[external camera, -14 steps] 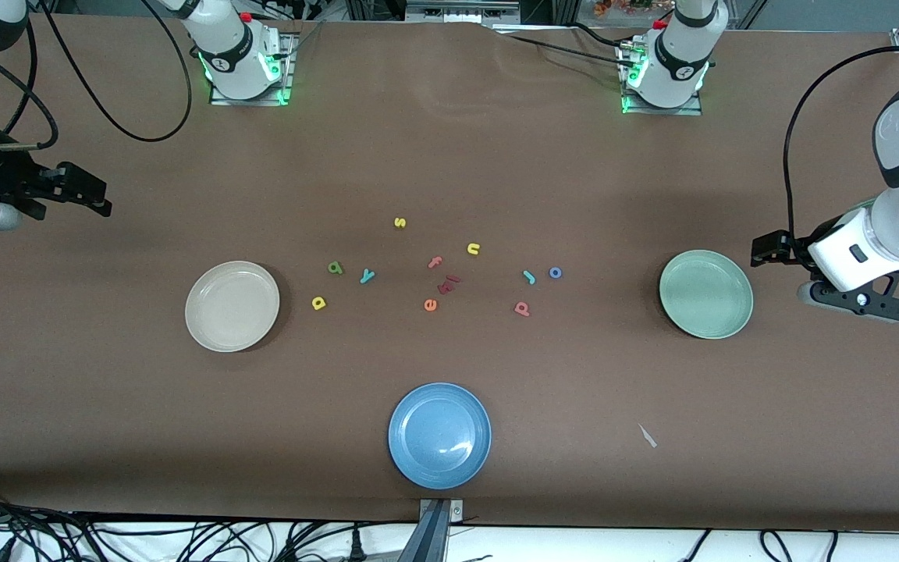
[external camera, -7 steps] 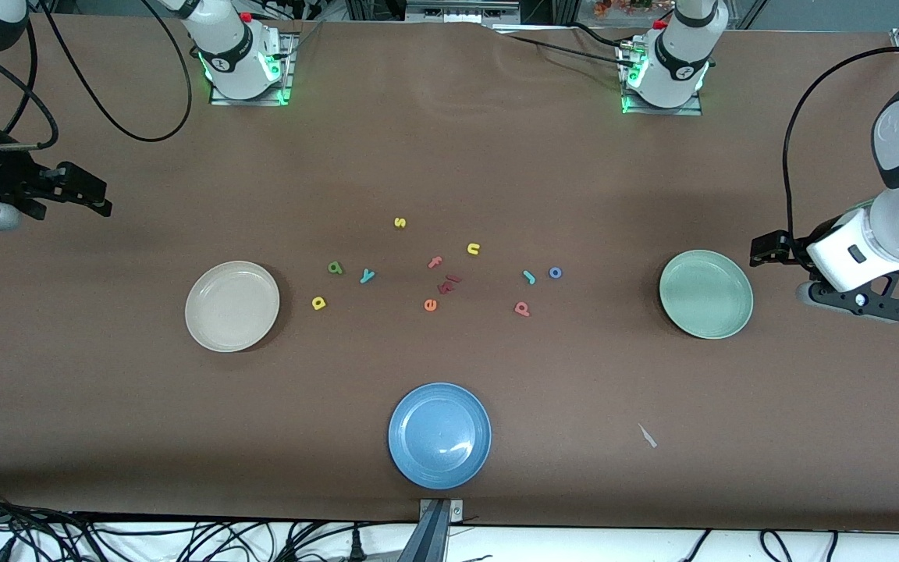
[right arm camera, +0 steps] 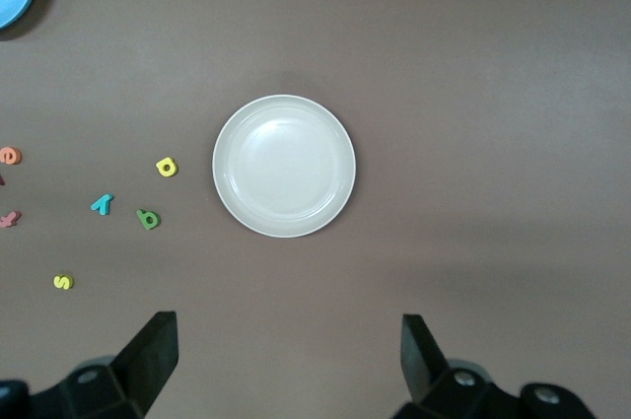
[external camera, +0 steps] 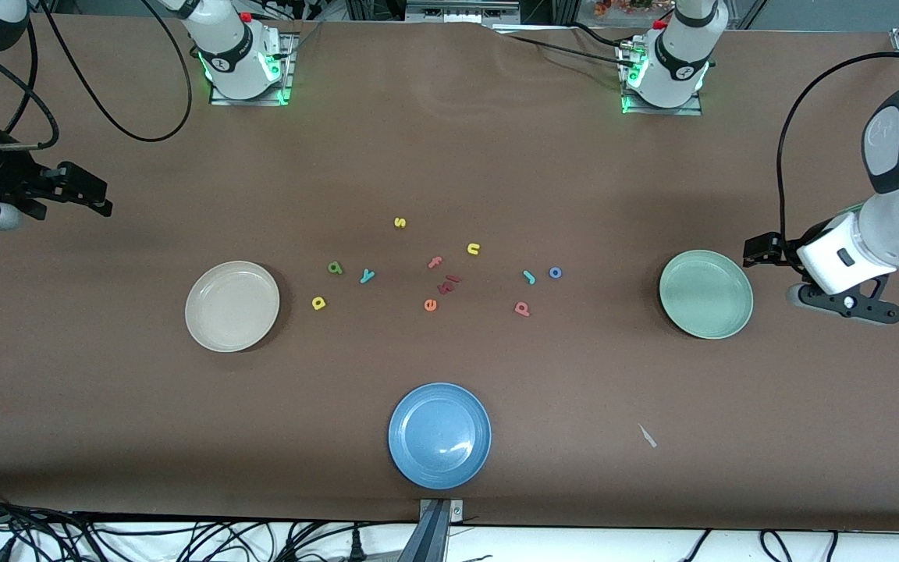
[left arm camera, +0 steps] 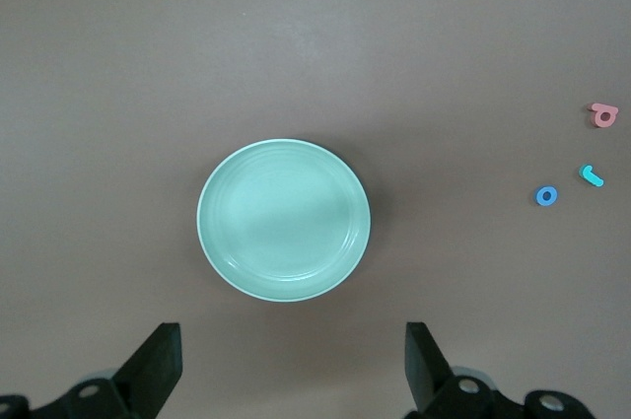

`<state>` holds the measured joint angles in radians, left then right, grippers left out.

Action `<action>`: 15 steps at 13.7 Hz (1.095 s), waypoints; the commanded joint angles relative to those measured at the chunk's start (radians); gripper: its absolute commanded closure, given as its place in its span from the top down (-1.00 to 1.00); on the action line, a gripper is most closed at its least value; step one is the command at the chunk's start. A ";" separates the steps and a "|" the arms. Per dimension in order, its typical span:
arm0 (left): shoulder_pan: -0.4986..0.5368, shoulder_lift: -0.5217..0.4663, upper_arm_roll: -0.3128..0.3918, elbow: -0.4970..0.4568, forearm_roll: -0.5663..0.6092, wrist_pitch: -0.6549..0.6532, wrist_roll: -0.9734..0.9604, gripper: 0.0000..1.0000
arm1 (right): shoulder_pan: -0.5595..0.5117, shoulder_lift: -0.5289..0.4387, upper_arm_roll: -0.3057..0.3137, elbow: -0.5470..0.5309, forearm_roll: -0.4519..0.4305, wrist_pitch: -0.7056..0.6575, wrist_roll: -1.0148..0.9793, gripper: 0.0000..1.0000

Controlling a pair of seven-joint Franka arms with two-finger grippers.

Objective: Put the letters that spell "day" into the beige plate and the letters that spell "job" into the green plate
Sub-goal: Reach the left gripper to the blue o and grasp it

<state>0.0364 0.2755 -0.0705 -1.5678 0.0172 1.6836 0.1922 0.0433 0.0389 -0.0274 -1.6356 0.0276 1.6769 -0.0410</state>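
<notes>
Letters for "job" (external camera: 537, 286) lie untouched mid-table as the left gripper (external camera: 762, 250), jaws apart and empty, has drifted toward the green plate (external camera: 705, 293); "day" letters (external camera: 339, 282) sit beside the beige plate (external camera: 232, 305), the right gripper (external camera: 94, 195) waiting open.

Two white Franka arms with dark grey joint caps, green-lit bases on metal plates, red buttons, looping black cables, and black two-finger grippers on black wrist brackets.
</notes>
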 commanded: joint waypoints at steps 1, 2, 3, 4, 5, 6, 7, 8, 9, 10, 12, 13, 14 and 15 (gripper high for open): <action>-0.026 0.014 0.003 0.006 -0.033 -0.005 -0.013 0.99 | 0.000 -0.002 0.000 0.007 0.002 -0.008 -0.004 1.00; -0.029 0.022 0.003 0.006 -0.034 -0.005 -0.017 0.99 | 0.000 -0.002 0.000 0.007 0.002 -0.008 -0.004 1.00; -0.041 0.031 -0.006 0.005 -0.054 -0.005 -0.042 0.99 | 0.000 -0.002 0.000 0.007 0.002 -0.008 -0.004 1.00; -0.047 0.047 -0.008 0.005 -0.087 -0.005 -0.084 0.99 | 0.000 -0.002 0.000 0.007 0.003 -0.008 -0.004 1.00; -0.053 0.057 -0.011 0.006 -0.115 -0.004 -0.127 0.99 | 0.000 -0.002 0.000 0.007 0.003 -0.008 -0.004 1.00; -0.073 0.063 -0.009 0.002 -0.141 -0.001 -0.173 0.99 | -0.002 -0.002 -0.002 0.007 0.003 -0.008 -0.004 1.00; -0.093 0.079 -0.009 -0.001 -0.148 0.011 -0.227 0.99 | -0.002 -0.002 -0.002 0.007 0.003 -0.008 -0.004 1.00; -0.124 0.090 -0.009 -0.005 -0.148 0.019 -0.299 0.99 | -0.002 -0.002 -0.002 0.007 0.003 -0.008 -0.004 1.00; -0.156 0.108 -0.009 -0.009 -0.148 0.039 -0.382 0.99 | -0.002 -0.002 -0.002 0.007 0.003 -0.008 -0.004 1.00; -0.186 0.125 -0.009 -0.015 -0.148 0.068 -0.472 0.99 | -0.002 -0.002 -0.002 0.007 0.005 -0.008 -0.004 1.00; -0.240 0.169 -0.011 -0.038 -0.149 0.119 -0.635 0.98 | -0.002 -0.001 -0.002 0.007 0.005 -0.008 -0.004 1.00; -0.268 0.182 -0.009 -0.078 -0.148 0.163 -0.711 0.98 | -0.002 -0.001 -0.002 0.007 0.005 -0.008 -0.004 1.00; -0.291 0.183 -0.009 -0.140 -0.148 0.257 -0.788 0.98 | -0.002 -0.001 -0.002 0.007 0.005 -0.006 -0.004 1.00; -0.314 0.182 -0.011 -0.219 -0.148 0.363 -0.844 0.98 | -0.002 -0.001 -0.002 0.007 0.005 -0.003 -0.004 1.00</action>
<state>-0.2405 0.4672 -0.0935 -1.6649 -0.1070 1.9057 -0.5500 0.0426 0.0394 -0.0278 -1.6354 0.0277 1.6769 -0.0410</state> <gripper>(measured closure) 0.009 0.000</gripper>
